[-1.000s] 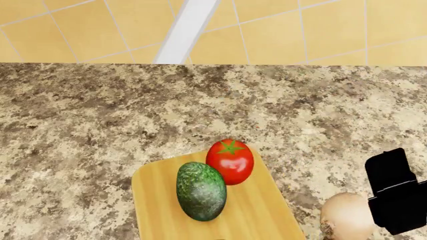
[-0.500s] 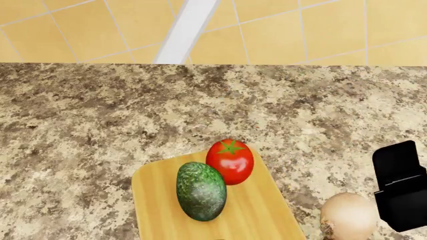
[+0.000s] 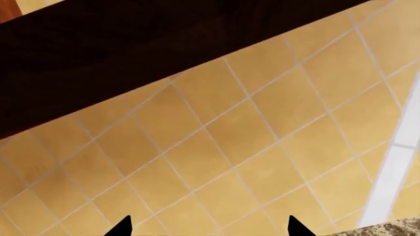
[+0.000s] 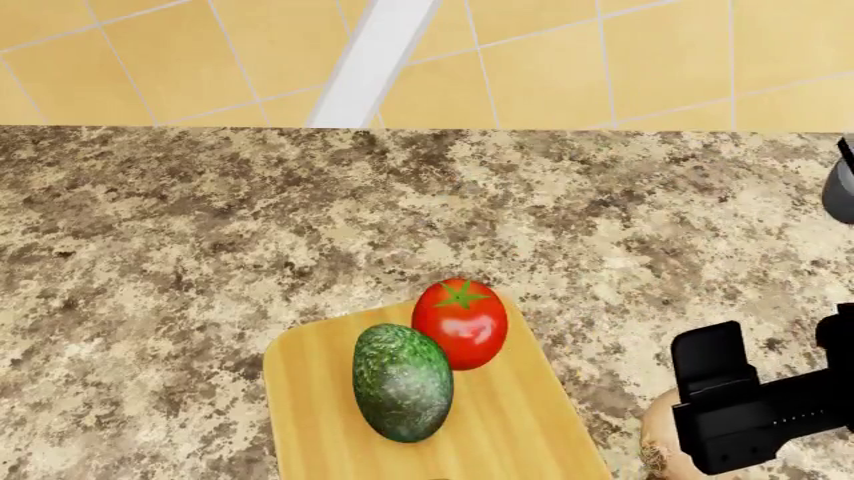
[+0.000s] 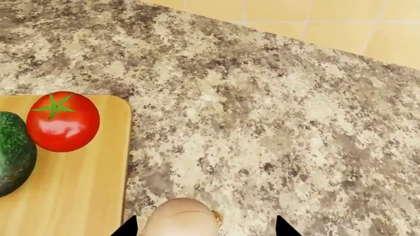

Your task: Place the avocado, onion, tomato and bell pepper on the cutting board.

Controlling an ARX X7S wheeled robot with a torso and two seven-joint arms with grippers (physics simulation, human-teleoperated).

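Step in hand: acquiring the onion [image 5: 182,217]. The right gripper [image 5: 204,228] is spread, apparently empty; the onion sits between its fingertips, on the counter [image 5: 276,123] beside the cutting board [image 5: 72,187]. Next: descend, clamp.

A speckled brown-and-beige granite countertop [image 4: 200,250] fills the head view, running back to a wall of square yellow-orange tiles [image 4: 601,60] with pale grout. 1 light grey strip [image 4: 374,60] cuts diagonally down the tiles. In the left wrist view, a dark wooden cabinet [image 3: 131,54] hangs over them.
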